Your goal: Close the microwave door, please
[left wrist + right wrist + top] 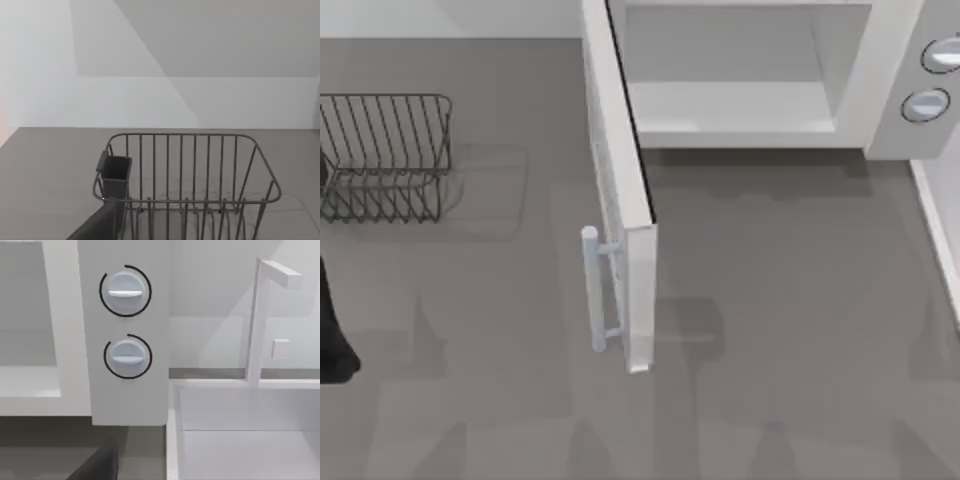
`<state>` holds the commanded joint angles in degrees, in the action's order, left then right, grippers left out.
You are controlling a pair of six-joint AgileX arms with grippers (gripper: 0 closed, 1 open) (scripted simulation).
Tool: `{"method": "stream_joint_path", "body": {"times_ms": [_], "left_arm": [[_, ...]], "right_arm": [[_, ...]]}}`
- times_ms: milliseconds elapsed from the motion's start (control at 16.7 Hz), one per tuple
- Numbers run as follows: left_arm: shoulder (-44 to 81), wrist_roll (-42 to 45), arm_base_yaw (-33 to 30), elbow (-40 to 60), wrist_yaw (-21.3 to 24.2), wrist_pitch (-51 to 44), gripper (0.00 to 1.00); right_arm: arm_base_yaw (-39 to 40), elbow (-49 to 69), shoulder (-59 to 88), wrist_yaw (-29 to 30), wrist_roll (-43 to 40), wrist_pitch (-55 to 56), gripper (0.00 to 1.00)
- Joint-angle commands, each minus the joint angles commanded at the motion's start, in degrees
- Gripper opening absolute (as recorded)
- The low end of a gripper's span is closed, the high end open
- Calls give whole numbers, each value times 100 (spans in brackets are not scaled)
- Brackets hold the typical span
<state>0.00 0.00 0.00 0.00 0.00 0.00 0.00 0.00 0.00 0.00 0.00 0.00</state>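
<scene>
Top view: the microwave [880,90] stands at the tabletop's [790,330] far edge, toward the right corner, its pale cavity exposed. The microwave door [620,190] is swung wide open, edge-on, projecting from the cavity's left side toward the near edge; its bar handle [592,290] faces the left side of the tabletop. Two round knobs [928,104] sit on the side panel. A dark wire rack [385,155] stands near the left edge, well apart from the door, with bare tabletop between them. The left arm [332,320] shows as a dark shape at the left edge; whether its fingers are spread or pressed together cannot be told. Left wrist view: the rack with a small grey cup [116,175] on its rim. Right wrist view: the knobs close ahead, beside a white sink [240,430] with a faucet [260,320]; the right gripper's state cannot be told.
</scene>
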Motion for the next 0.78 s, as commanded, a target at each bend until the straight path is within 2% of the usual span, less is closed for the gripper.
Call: {"method": "stream_joint_path", "body": {"times_ms": [180, 360, 540, 780], "left_arm": [[47, 26, -12, 54, 12, -40, 100], [480, 266, -116, 550, 118, -406, 100], [1299, 713, -308, 1482, 318, -1092, 100], [2865, 1548, -660, 3234, 697, -2379, 100]], "right_arm": [[0, 0, 0, 0, 0, 0, 100], [0, 0, 0, 0, 0, 0, 100], [0, 0, 0, 0, 0, 0, 100], [0, 0, 0, 0, 0, 0, 100]]}}
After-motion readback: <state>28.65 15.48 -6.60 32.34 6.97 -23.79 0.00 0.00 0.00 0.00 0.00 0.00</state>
